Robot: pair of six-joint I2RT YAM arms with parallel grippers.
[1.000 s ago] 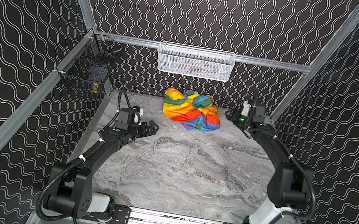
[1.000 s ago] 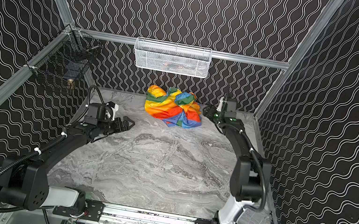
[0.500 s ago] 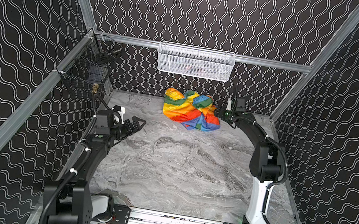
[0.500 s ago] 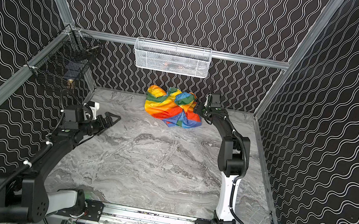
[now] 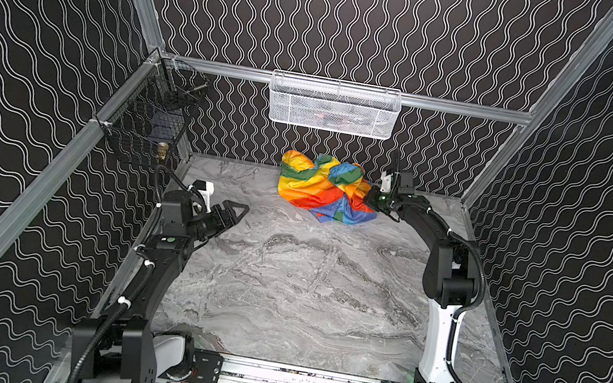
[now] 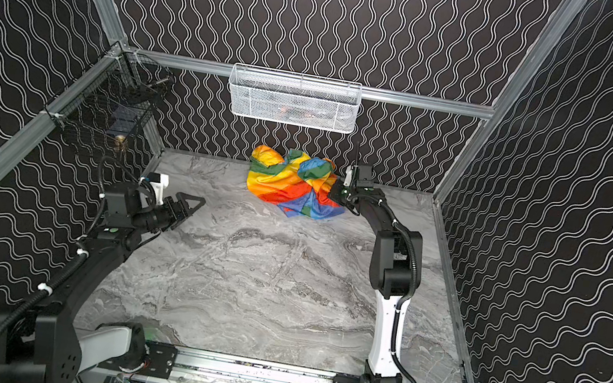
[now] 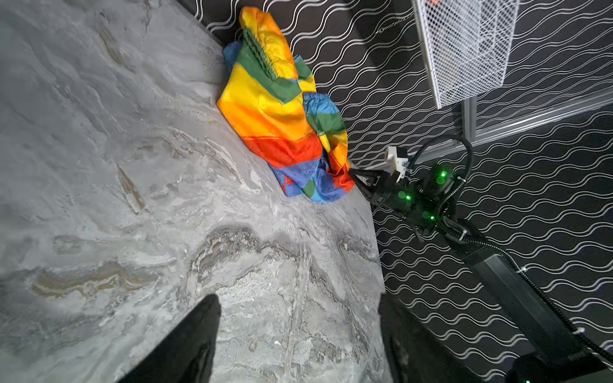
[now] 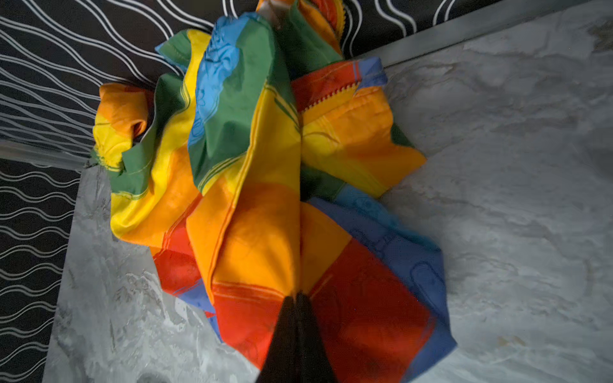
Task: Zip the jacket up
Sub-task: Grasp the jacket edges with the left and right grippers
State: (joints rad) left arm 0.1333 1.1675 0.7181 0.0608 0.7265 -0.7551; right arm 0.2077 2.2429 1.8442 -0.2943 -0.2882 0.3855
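Where the grey marbled tabletop (image 5: 302, 284) meets the back wall, the jacket (image 5: 322, 189) lies crumpled in a heap. In both top views this places it in the upper middle of the frame, close to the centre line. Red, orange, yellow, green and blue stripes face up, folded over one another. The garment is bunched, so the front opening cannot be traced.

The right gripper (image 5: 367, 199) reaches in from the right of the frame and meets the right edge of the heap. In the right wrist view, its two black fingers (image 8: 285, 331) are pressed together at the lower middle of the frame. They pinch a fold of the jacket (image 8: 258, 232) where the orange stripe meets the red one. A sharp crease runs from the fingertips up through the fabric. A toothed zipper edge (image 8: 331, 95) shows in the upper middle of that frame, well apart from the pinch point.

The left gripper (image 5: 239, 211) hangs above the tabletop in the left middle of both top views, well apart from the jacket. In the left wrist view, its fingers (image 7: 192, 348) are spread wide and hold nothing.

A white mesh basket (image 5: 331, 106) hangs on the back wall above the jacket. A black wire basket (image 5: 148, 119) hangs at the upper left.
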